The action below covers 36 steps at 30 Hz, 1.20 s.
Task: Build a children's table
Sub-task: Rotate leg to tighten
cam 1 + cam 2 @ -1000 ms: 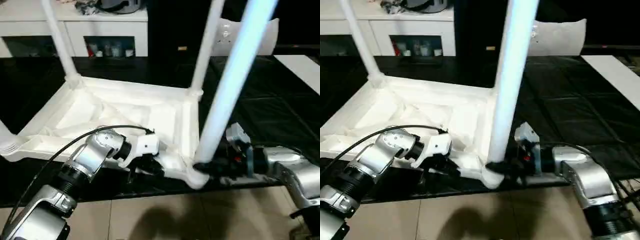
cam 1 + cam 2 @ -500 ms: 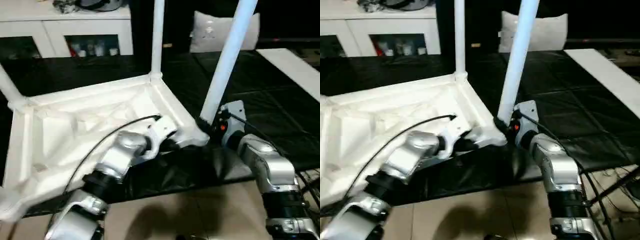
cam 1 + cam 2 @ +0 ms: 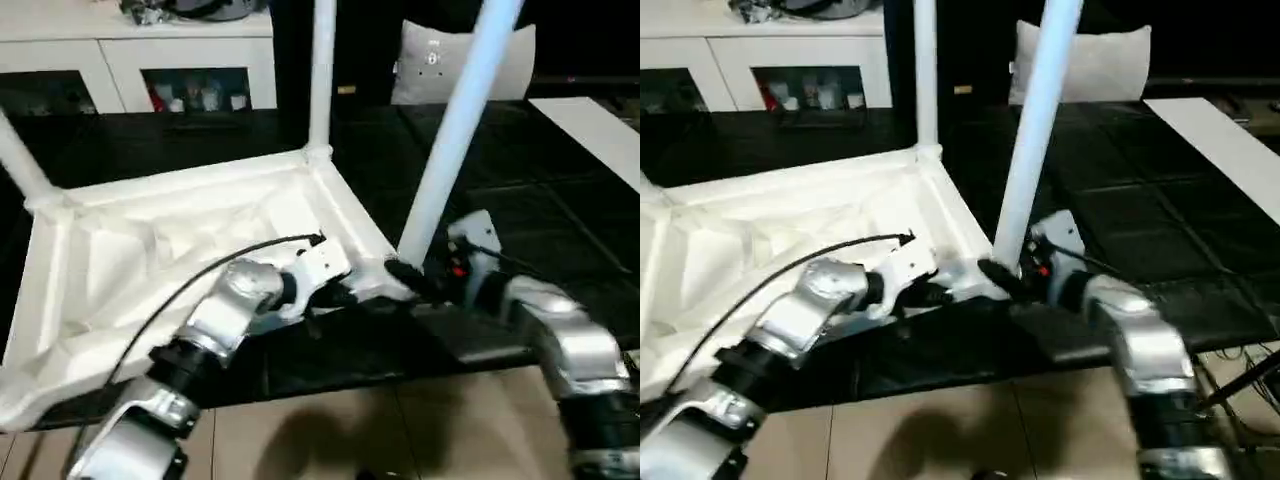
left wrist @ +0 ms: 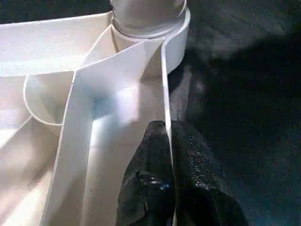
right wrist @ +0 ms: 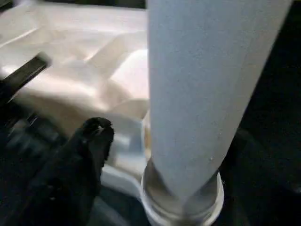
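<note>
Tabletop (image 3: 180,235), ribbed white plastic, lay underside up near your black work table's (image 3: 560,210) front edge, smooth tapered legs (image 3: 458,125) pointing upward. Your left gripper (image 4: 168,141) pinched its thin rim wall; your right gripper (image 3: 405,272) stood wide around the nearest leg's base.

The child's table (image 3: 150,230) lies upside down on the tabletop (image 3: 540,220), close to its front edge; three legs stand up from its corners: near right (image 3: 455,130), far right (image 3: 322,70), far left (image 3: 20,165); the left claw (image 4: 168,129) pinches the table's near rim, just left of the near-right leg; the right claw (image 3: 410,278) sits at that leg's foot, on its right, one finger (image 5: 91,141) apart from it; a cabinet (image 3: 180,45) stands behind the table; a cushion (image 3: 420,70) behind and right; floor (image 3: 350,430) before it.
</note>
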Available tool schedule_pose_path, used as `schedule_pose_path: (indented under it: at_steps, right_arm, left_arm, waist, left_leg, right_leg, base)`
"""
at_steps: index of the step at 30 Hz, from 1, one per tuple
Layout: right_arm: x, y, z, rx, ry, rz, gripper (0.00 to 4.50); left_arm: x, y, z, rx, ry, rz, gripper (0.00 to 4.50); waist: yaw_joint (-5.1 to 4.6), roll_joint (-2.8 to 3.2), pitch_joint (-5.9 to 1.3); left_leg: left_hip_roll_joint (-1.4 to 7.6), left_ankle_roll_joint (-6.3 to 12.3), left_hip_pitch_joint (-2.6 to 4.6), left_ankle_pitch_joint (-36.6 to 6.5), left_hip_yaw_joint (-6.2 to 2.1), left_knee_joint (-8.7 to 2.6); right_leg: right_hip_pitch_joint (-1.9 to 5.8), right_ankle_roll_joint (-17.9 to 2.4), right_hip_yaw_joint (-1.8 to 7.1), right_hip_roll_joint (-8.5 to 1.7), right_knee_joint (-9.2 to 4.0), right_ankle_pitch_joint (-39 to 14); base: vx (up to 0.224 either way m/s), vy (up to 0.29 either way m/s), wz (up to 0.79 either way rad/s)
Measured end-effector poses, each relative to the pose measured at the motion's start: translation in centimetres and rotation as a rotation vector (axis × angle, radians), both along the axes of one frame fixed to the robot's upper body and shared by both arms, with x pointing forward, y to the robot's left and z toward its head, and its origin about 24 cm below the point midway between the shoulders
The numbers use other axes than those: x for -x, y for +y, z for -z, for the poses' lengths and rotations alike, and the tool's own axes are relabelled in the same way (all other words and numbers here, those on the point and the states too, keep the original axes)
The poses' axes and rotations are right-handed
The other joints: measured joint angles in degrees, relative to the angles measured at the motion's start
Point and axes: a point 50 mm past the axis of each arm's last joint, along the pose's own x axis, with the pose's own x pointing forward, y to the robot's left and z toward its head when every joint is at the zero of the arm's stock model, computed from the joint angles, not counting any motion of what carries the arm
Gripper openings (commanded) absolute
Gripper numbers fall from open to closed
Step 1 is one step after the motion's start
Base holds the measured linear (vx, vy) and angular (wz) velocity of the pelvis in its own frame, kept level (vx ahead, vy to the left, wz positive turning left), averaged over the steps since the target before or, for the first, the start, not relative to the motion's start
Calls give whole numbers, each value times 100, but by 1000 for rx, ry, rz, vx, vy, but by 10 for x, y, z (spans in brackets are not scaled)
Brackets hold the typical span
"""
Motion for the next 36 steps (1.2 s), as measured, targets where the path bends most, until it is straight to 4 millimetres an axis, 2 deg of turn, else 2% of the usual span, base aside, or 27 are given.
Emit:
schedule_pose_path:
  at_steps: [6,8,10,14,19,30,36]
  right_arm:
    - [12,-12,-6,53,49,-228,423]
    - [14,-13,-6,44,64,-272,390]
    - [16,-15,-7,38,74,-294,386]
    - [24,-20,-9,7,130,-410,346]
    - [30,-19,-8,10,175,-511,302]
    - [33,-14,-5,-5,202,-556,205]
    - [36,-10,-4,-34,212,-531,198]
  left_arm:
    - [3,18,-3,-48,3,146,0]
    - [5,19,-4,-52,4,182,0]
    - [6,22,-4,-63,6,212,0]
    - [12,26,-4,-83,28,322,0]
    - [16,31,-6,-98,43,411,0]
    - [19,33,-6,-102,61,470,0]
    - [20,31,-6,-81,97,440,0]
  waist:
    - [100,-7,4]
    - [122,-8,4]
    - [145,-9,4]
    - [244,-11,5]
    - [294,-21,4]
    - [331,-33,5]
    - [343,-34,6]
  left_leg:
    - [1,0,0,0,-1,1]
    - [0,0,1,0,0,3]
    - [0,0,1,-1,1,5]
    - [2,0,2,-1,2,6]
    - [2,0,6,-1,2,22]
    - [2,-1,6,-1,1,33]
    - [2,-2,11,0,1,36]
  right_leg:
    - [2,-1,0,0,3,0]
    - [4,-1,2,-2,3,1]
    - [4,-2,3,-3,3,1]
    - [3,-2,2,-3,11,1]
    - [9,-2,4,-4,19,1]
    - [7,-1,6,-7,35,0]
    - [8,-1,6,-6,41,0]
  base:
    - [0,0,0]
    - [0,0,0]
    - [0,0,0]
    - [0,0,0]
    - [0,0,0]
    - [0,0,0]
    - [0,0,0]
